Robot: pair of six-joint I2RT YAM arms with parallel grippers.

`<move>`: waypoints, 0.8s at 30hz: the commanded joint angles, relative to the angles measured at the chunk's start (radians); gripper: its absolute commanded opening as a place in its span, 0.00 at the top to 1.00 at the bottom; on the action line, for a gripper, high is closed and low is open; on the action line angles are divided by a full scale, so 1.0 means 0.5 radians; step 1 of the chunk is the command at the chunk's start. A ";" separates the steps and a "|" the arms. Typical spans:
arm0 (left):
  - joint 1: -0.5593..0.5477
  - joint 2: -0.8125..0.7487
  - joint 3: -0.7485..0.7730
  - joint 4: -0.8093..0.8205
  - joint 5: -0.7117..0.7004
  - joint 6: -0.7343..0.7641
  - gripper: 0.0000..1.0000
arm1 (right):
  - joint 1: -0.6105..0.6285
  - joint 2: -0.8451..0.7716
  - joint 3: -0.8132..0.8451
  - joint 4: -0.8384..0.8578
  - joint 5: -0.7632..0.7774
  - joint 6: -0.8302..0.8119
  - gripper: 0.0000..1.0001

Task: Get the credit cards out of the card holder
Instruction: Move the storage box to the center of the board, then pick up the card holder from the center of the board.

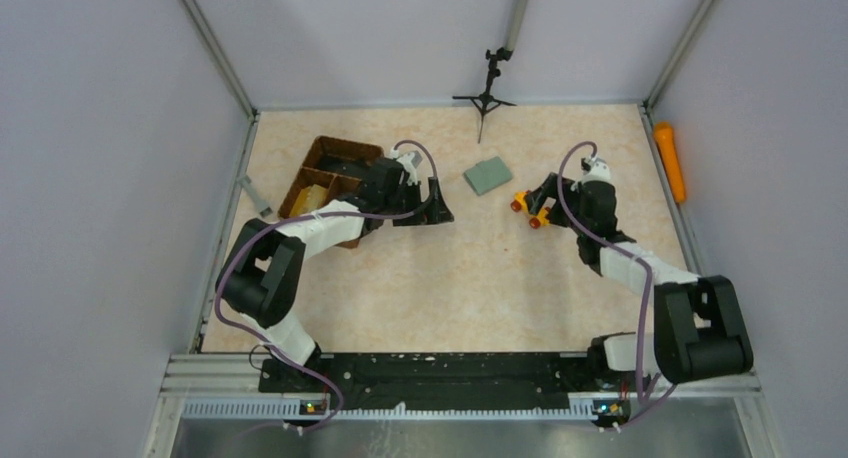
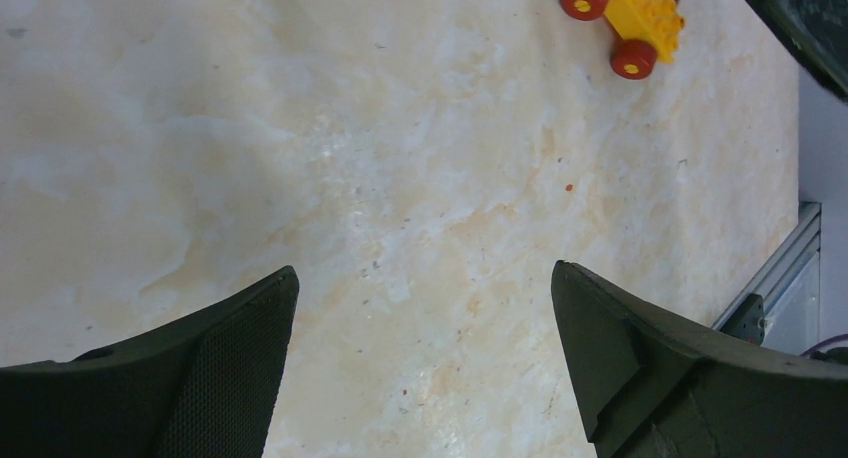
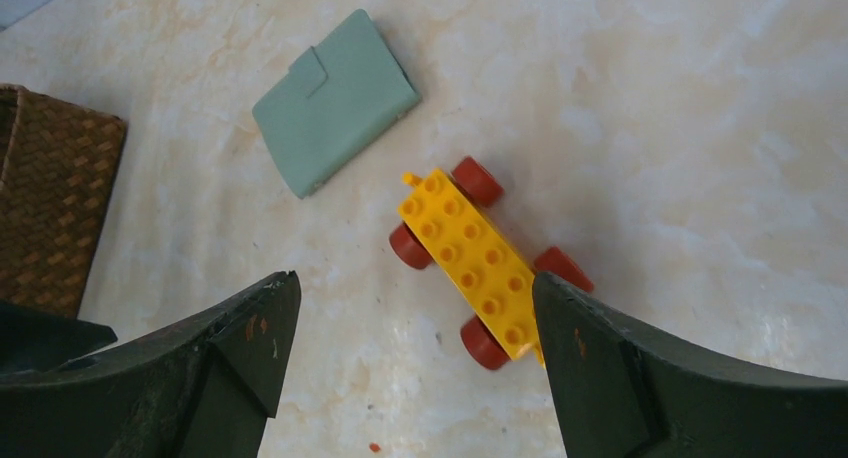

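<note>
The grey-green card holder (image 1: 487,175) lies folded shut on the table behind the middle; it also shows in the right wrist view (image 3: 333,101). No credit cards show; they are hidden. My left gripper (image 1: 437,206) is open and empty over bare table, left of the holder; its view (image 2: 424,283) shows only table between the fingers. My right gripper (image 1: 533,200) is open and empty, right of the holder, with its right fingertip beside the yellow toy block; in its own view the gripper (image 3: 415,288) hovers over the toy block, with the holder farther off.
A yellow toy block on red wheels (image 1: 528,207) (image 3: 480,263) sits between holder and right gripper. A brown wicker tray (image 1: 328,183) stands at the left, behind my left arm. A black tripod (image 1: 487,90) stands at the back. An orange cylinder (image 1: 670,161) lies outside the right rail.
</note>
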 commanded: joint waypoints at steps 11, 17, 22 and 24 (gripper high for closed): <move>-0.098 -0.150 -0.101 0.251 0.019 -0.010 0.02 | 0.012 1.100 1.375 -0.613 -0.159 -0.169 0.18; -0.095 -0.181 -0.107 0.214 -0.020 0.007 0.01 | 0.015 1.477 1.762 -0.669 -0.291 -0.201 0.19; -0.095 -0.196 -0.118 0.212 -0.046 0.020 0.01 | 0.035 1.727 2.073 -0.796 -0.448 -0.264 0.22; -0.095 -0.190 -0.123 0.222 -0.039 0.020 0.01 | 0.054 1.781 2.146 -0.843 -0.506 -0.321 0.23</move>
